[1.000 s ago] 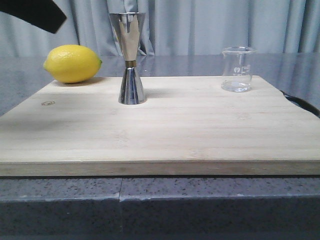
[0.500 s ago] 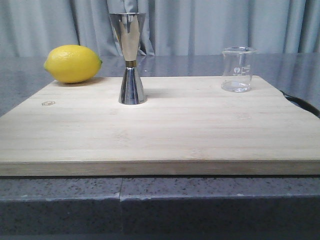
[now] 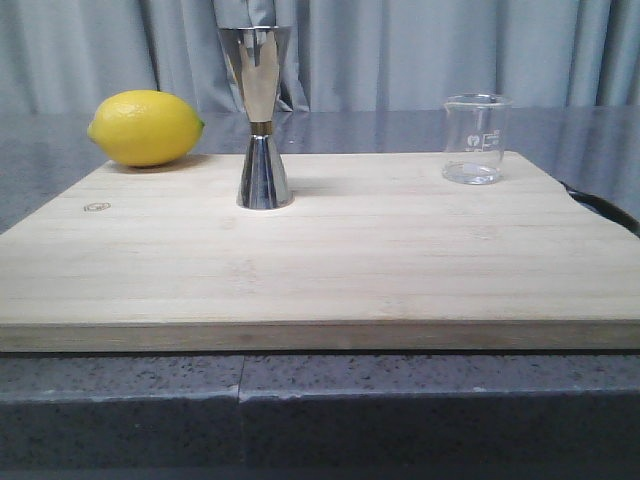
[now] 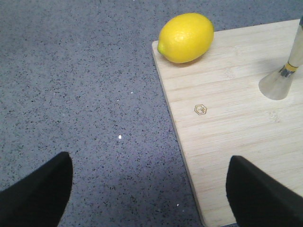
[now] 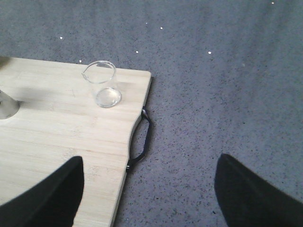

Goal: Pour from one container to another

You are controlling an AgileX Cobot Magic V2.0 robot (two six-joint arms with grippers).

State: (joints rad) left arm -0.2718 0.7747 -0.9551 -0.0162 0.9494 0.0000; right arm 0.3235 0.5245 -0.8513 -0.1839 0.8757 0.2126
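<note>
The clear glass beaker (image 3: 476, 138) stands upright at the back right of the wooden board (image 3: 320, 270); the right wrist view shows the beaker (image 5: 104, 84) near the board's corner. The steel jigger (image 3: 261, 117) with a gold band stands upright at the board's back, left of centre, and its base (image 4: 282, 80) shows in the left wrist view. My left gripper (image 4: 149, 191) hangs open over the board's left edge, holding nothing. My right gripper (image 5: 149, 189) hangs open over the board's right edge, well short of the beaker. Neither gripper appears in the front view.
A yellow lemon (image 3: 146, 127) lies at the board's back left corner, also the lemon (image 4: 186, 37) in the left wrist view. A black handle (image 5: 142, 137) sticks out from the board's right side. Grey speckled counter (image 4: 75, 85) surrounds the board; a curtain hangs behind.
A dark arm part that showed at the front view's top left a second ago has moved out of view. The beaker, jigger and lemon have not moved.
</note>
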